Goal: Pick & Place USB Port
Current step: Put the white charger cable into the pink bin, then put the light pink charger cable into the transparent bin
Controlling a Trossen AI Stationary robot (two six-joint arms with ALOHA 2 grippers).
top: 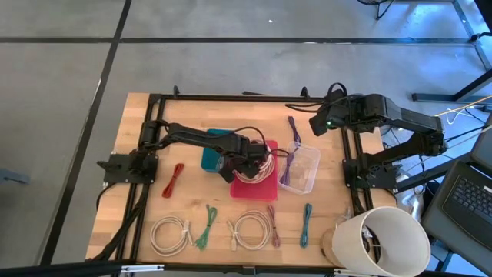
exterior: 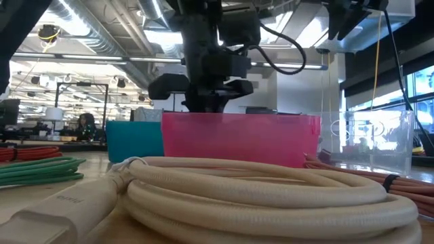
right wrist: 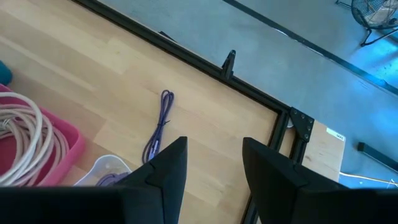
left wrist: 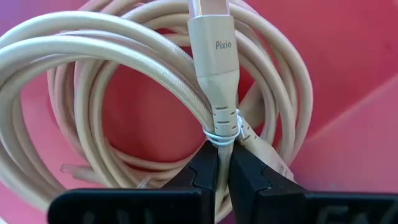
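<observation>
— Where's the USB cable (left wrist: 124,81) right now?

— Coiled in the pink bin (top: 265,185), mid-tabletop. My left fingers (left wrist: 222,167) are closed tight on the bundle, just below the beige plug (left wrist: 212,56), where a thin wire tie cinches the loops.

— How do you think it'll handle?

— Light, I'd judge, but floppy: soft braided loops that could sag or snag on the bin wall. Pinching at the tie looks best, since the strands gather there.

— And your other arm?

— My right fingers (right wrist: 213,165) hang part open and empty near the tabletop's far right corner, near the clear bin (top: 304,169).
</observation>
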